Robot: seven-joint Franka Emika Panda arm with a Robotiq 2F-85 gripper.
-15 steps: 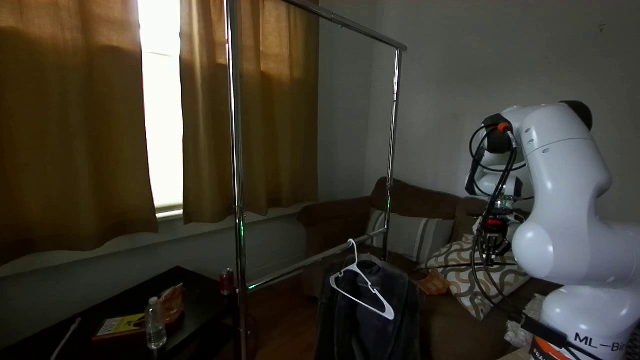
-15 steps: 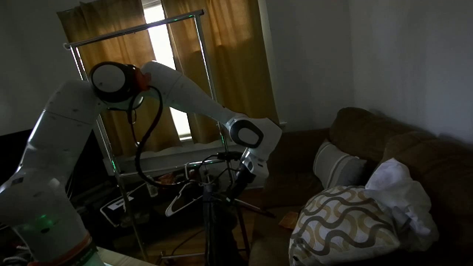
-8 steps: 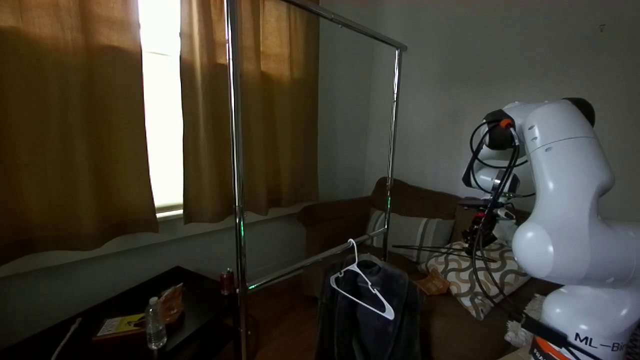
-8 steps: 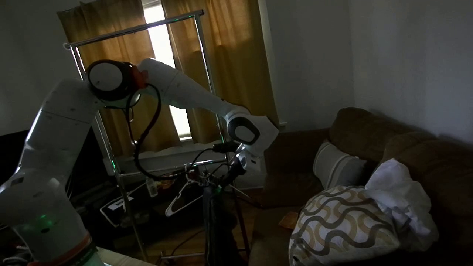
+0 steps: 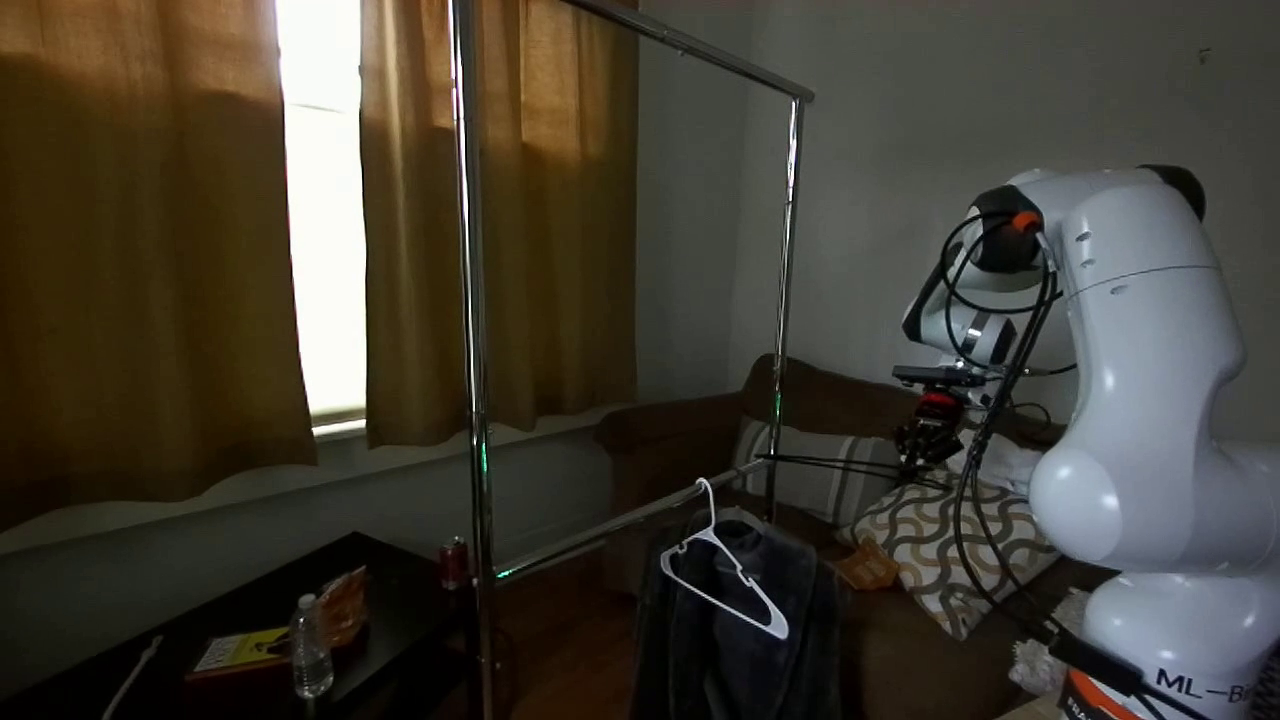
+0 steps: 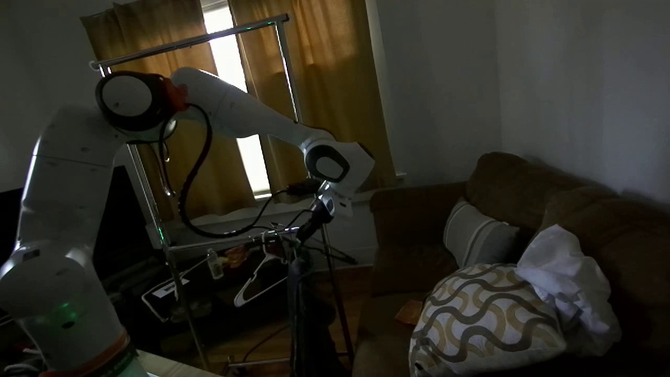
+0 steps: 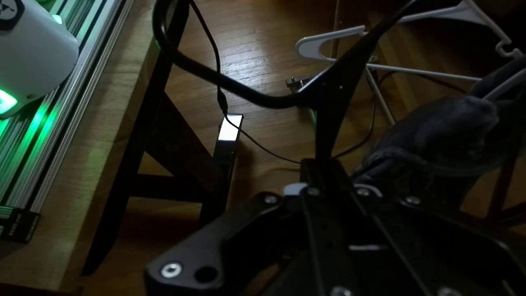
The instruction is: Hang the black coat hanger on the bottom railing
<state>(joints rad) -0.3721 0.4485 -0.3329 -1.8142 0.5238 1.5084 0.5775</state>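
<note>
Up and leftward in both exterior views my tool [image 7: 323, 166] has carried the black coat hanger [image 7: 328, 102] since a moment ago. It is clamped on the hanger, whose long axis lies nearly level in an exterior view, one end pointing leftward across the rack post [image 5: 786, 270] near the bottom railing [image 5: 620, 524]; whether they touch I cannot tell.

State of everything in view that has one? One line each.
Tool: shut, gripping
Black hanger: clamped in tool, roughly level, not yet hung
White hanger: hooked on bottom railing
Dark garment: hanging
Bottle: upright
Can: upright; opened or not, unclear
Curtains: parted
Green light: on
</note>
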